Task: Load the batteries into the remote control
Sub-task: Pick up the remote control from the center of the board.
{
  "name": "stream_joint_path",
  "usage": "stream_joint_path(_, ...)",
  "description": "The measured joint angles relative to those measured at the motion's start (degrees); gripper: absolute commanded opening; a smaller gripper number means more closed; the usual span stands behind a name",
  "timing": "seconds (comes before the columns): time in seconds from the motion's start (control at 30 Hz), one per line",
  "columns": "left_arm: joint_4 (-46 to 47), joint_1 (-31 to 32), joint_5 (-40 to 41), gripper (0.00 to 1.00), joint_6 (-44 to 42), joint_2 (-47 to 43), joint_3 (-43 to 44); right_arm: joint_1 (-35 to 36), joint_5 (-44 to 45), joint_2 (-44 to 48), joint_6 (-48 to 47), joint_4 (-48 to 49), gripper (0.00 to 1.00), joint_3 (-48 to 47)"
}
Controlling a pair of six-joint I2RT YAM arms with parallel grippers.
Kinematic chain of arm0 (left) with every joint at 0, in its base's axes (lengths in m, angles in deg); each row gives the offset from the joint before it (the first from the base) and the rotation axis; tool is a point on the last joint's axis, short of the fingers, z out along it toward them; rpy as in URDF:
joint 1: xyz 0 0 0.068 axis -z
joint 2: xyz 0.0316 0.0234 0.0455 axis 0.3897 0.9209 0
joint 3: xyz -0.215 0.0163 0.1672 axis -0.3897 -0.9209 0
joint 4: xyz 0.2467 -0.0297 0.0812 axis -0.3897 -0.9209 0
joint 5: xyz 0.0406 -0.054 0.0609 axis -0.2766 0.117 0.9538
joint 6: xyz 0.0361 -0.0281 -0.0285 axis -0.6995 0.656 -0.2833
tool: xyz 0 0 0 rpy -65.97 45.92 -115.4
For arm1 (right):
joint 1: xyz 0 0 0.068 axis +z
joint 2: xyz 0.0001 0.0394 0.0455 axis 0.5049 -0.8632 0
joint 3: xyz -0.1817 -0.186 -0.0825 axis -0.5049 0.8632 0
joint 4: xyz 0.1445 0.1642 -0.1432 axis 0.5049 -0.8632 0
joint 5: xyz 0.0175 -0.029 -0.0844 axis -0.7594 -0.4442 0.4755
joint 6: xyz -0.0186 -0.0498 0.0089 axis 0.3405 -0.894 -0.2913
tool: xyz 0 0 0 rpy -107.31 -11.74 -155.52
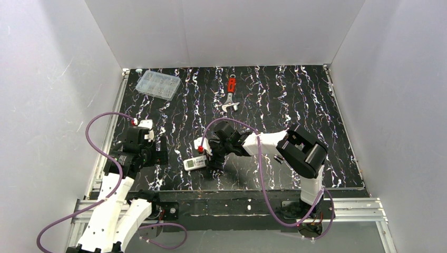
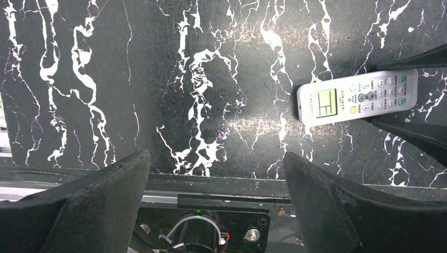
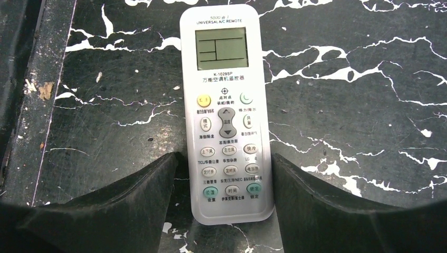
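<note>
The left gripper [image 1: 159, 156] is held just left of the remote control [image 1: 195, 163], its fingers spread wide apart with nothing between them. The remote control is laid face up on the black marbled table [image 1: 295, 100], display end leftward. Its button end lies between the fingers of the right gripper [image 3: 225, 174].

Clear compartment box [image 1: 157, 84] and red-handled wrench [image 1: 230, 96] lie well apart.

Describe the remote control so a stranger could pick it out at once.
On the black marbled table, look near the front edge, a little left of the middle. The remote control lies face up, straddled by the right claw. It is the only slim white slab with a pale green display and buttons.
</note>
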State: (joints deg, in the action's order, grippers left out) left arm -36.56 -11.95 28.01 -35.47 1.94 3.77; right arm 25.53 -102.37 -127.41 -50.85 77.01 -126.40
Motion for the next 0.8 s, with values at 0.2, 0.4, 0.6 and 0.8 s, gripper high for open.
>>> stream_joint_path(0.2, 0.0, 0.0, 0.9, 0.99, 0.0, -0.4, 0.0, 0.0, -0.3, 0.0, 0.1, -0.4, 0.6, 0.0)
stream_joint_path(0.4, -0.2, -0.1, 1.5, 0.99, 0.1, -0.6, 0.0, 0.0, 0.1, 0.3, 1.2, -0.7, 0.39, 0.0)
stream_joint_path(0.6, -0.1, -0.2, 1.3, 1.0, 1.9, -1.0, 0.0, 0.0, 0.8, 3.7, 5.7, -1.6, 0.17, 2.4)
stream_joint_path(0.8, 1.8, -0.2, -3.8, 0.99, 6.5, -3.8, 0.0, -0.3, 1.0, 11.6, 12.2, -1.4, 0.2, 4.2)
